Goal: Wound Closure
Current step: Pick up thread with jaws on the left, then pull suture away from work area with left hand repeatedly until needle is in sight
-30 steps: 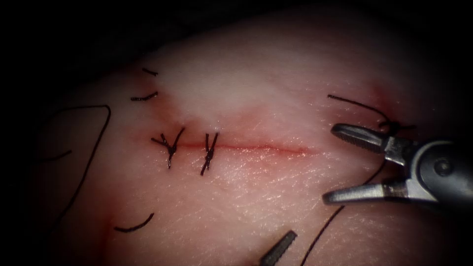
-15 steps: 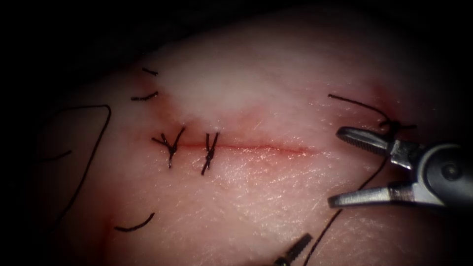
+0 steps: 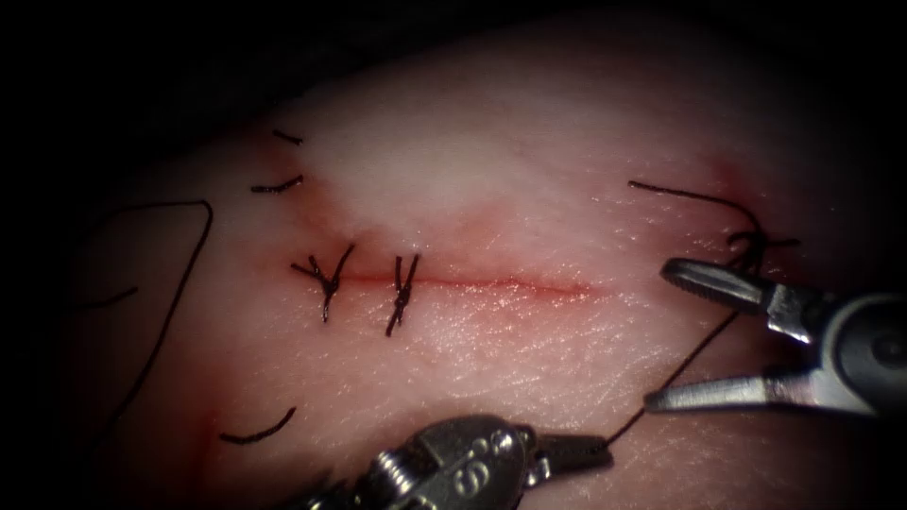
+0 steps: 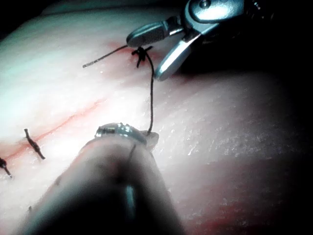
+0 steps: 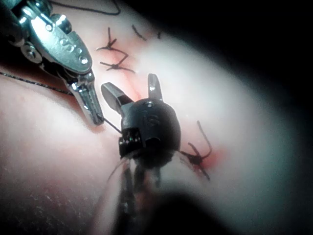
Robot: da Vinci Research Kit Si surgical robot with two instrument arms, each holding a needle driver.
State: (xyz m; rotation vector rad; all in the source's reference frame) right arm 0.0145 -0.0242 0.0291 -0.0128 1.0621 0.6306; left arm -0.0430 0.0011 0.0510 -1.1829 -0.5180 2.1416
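Thread [image 3: 694,354], thin and dark, runs taut from the knot [image 3: 746,247] at the cut's right end to my left tool [image 3: 590,451], clamped on it. My right tool [image 3: 661,335] gapes, holding nothing. I count three tied stitches [image 3: 364,283] on glistening tissue [image 3: 529,170].

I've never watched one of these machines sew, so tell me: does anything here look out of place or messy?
Nothing looks damaged. Loose cut ends of thread lie scattered on the tissue left of the cut, and red fluid stains the knot at right. The left tool holds the thread taut; the right tool stands open, holding nothing.
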